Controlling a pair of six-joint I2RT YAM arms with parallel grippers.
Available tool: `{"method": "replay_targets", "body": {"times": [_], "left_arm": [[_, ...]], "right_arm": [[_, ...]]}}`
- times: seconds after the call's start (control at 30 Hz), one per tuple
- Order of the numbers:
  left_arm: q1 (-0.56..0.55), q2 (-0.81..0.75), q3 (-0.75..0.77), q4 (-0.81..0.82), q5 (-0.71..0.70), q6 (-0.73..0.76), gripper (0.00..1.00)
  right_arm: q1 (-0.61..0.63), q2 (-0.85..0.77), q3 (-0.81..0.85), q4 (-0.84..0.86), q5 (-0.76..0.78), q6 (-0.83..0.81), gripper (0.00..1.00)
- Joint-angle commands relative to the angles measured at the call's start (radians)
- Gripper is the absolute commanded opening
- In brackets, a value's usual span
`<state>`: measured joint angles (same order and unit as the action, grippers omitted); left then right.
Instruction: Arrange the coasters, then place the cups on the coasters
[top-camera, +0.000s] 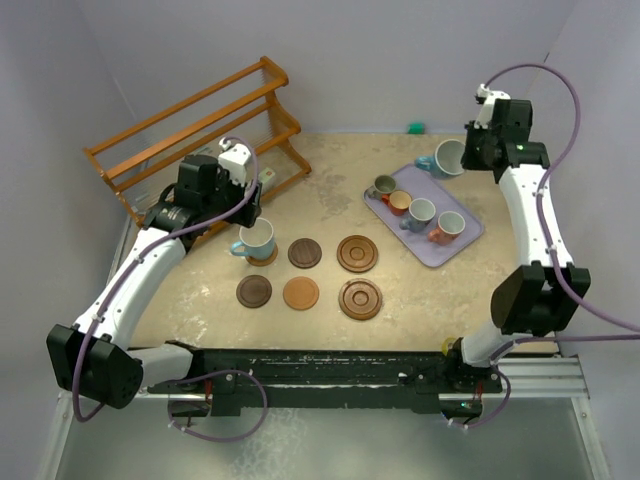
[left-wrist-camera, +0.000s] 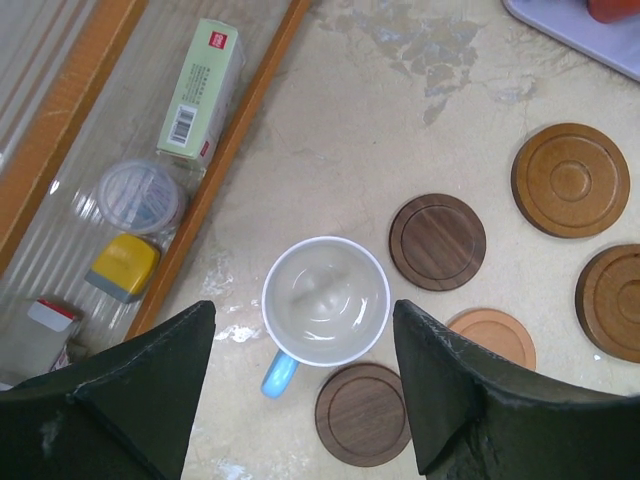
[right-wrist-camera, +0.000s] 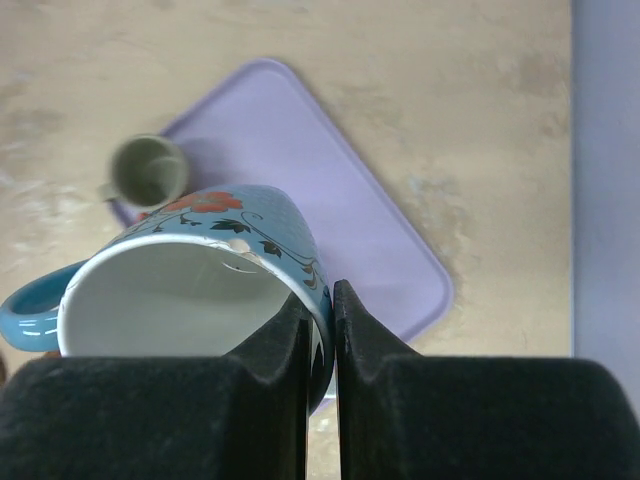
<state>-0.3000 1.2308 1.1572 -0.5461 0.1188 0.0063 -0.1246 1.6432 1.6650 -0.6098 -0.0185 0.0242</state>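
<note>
Top external view: found the left gripper (top-camera: 252, 215) hanging directly above the light blue cup (top-camera: 255, 240), with a sliver of tan coaster (top-camera: 268, 259) showing under the cup's base. Could not confirm that coaster from the left wrist view; saw the cup there from straight above, between the two fingers and touching neither. Recorded the jaws as spread wide, released, holding nothing.

Noted in the left wrist view, beyond the left-hand finger: the rack rail (left-wrist-camera: 245, 130) and, past it, a green box (left-wrist-camera: 200, 95), a round tin (left-wrist-camera: 140, 195) and a yellow item (left-wrist-camera: 125, 265).

Noted beyond the right-hand finger five bare coasters: two dark brown coasters (top-camera: 305, 252), one tan-orange coaster (top-camera: 301, 293) and two grooved coasters (top-camera: 357, 253) farthest out.

Located the right gripper (top-camera: 470, 152) over the far end of the lavender tray (top-camera: 445, 250), clenched on the floral blue cup (top-camera: 448, 158). Confirmed from the right wrist view alone: cup wall pinched between the fingers, red flowers and dark leaves on its side, tray lying below the fingertips. Cup and tray did not touch.

Counted overhead four small cups (top-camera: 420, 213) on the tray, on the near side of the gripper; made out from the wrist just the grey-olive cup (right-wrist-camera: 150, 170).
</note>
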Motion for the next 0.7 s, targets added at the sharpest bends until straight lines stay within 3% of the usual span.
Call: {"method": "replay_targets", "body": {"times": [0.0,0.23,0.4,0.67], "left_arm": [[0.008,-0.040,0.061,0.052,0.014,0.029,0.70],[0.007,-0.059,0.065,0.113,0.217,0.153,0.70],[0.000,-0.040,0.109,0.061,0.406,0.259,0.73],[-0.128,-0.021,0.119,0.016,0.391,0.446,0.74]], "right_arm": [[0.139,-0.108,-0.011,0.069,-0.022,-0.002,0.00],[0.372,-0.148,-0.007,0.059,-0.013,-0.058,0.00],[0.508,-0.121,0.024,0.040,0.011,-0.065,0.00],[0.677,-0.019,0.127,-0.016,0.038,-0.019,0.00]]}}
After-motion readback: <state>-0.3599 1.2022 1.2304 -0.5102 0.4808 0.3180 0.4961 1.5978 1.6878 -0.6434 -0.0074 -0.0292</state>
